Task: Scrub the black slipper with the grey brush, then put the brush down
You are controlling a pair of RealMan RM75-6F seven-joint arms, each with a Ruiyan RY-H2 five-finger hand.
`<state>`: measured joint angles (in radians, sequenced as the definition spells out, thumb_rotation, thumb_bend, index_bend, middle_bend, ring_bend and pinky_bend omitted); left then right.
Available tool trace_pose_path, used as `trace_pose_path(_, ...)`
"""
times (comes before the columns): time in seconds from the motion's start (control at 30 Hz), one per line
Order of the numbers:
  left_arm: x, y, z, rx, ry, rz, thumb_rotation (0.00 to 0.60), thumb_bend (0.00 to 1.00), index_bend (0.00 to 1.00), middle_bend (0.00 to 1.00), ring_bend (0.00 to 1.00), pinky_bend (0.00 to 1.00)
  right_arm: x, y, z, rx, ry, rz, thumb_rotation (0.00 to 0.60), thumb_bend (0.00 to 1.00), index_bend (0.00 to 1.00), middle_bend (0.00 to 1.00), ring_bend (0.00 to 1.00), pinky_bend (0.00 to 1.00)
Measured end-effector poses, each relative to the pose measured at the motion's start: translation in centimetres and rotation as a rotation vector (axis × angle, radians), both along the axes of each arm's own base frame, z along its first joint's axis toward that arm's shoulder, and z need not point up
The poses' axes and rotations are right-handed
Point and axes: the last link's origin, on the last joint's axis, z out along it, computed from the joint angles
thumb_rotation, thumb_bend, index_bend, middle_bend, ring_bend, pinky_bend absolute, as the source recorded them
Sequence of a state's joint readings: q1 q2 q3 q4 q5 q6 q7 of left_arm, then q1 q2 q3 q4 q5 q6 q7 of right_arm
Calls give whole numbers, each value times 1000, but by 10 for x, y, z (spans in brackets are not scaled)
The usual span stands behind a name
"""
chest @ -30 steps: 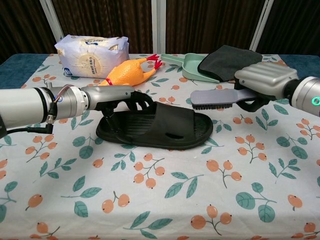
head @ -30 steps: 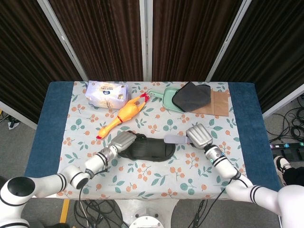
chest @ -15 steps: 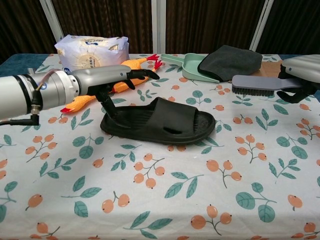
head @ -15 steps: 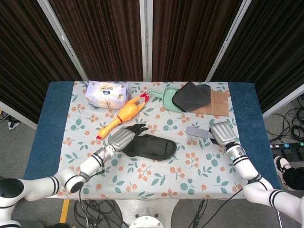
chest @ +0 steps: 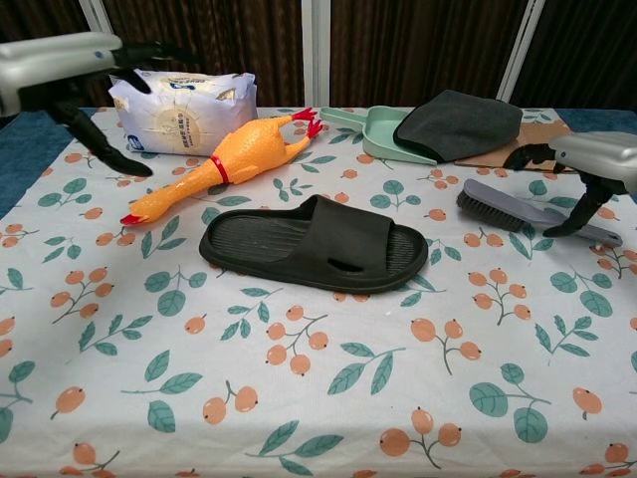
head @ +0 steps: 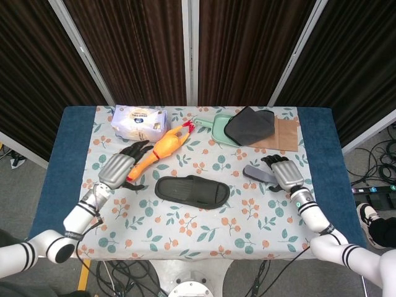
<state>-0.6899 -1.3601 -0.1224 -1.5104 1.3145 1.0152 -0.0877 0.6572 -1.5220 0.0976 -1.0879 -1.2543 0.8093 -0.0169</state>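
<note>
Now the grey brush lies bristles-down on the tabletop, well right of the black slipper, which sits flat near the middle. Right hand hovers over the brush handle, fingers spread, holding nothing; judged as the put-down step just finishing. Left hand is raised beside the rubber chicken, fingers apart and empty, so nothing steadies the slipper. What remains, I judge, is drawing the right hand clear.
</note>
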Motion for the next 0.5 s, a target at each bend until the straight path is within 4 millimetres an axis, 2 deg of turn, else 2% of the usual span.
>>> trace_pose_path(0.13, -28, -9, 25, 59, 13, 67, 600, 56, 102, 6, 17, 173, -2, 7, 16, -8, -21, -5, 600, 0, 0, 0, 0, 17)
trace_pose_path(0.23, -52, -19, 45, 104, 33, 124, 600, 56, 102, 21, 17, 173, -3, 16, 35, -44, -47, 5, 600, 7, 0, 21, 7, 44)
trace_pose_path(0.3, -69, -29, 58, 136, 57, 166, 600, 56, 103, 43, 17, 174, -5, 25, 52, -90, -71, 16, 600, 64, 0, 80, 48, 107)
trace_pose_path(0.4, -92, -47, 72, 190, 101, 223, 600, 55, 105, 65, 18, 176, -12, 43, 80, -170, -100, 25, 600, 200, 3, 156, 82, 162)
trace_pose_path(0.5, -112, -67, 86, 255, 155, 279, 600, 55, 112, 82, 18, 177, -22, 71, 108, -246, -115, 14, 600, 283, 38, 174, 87, 186)
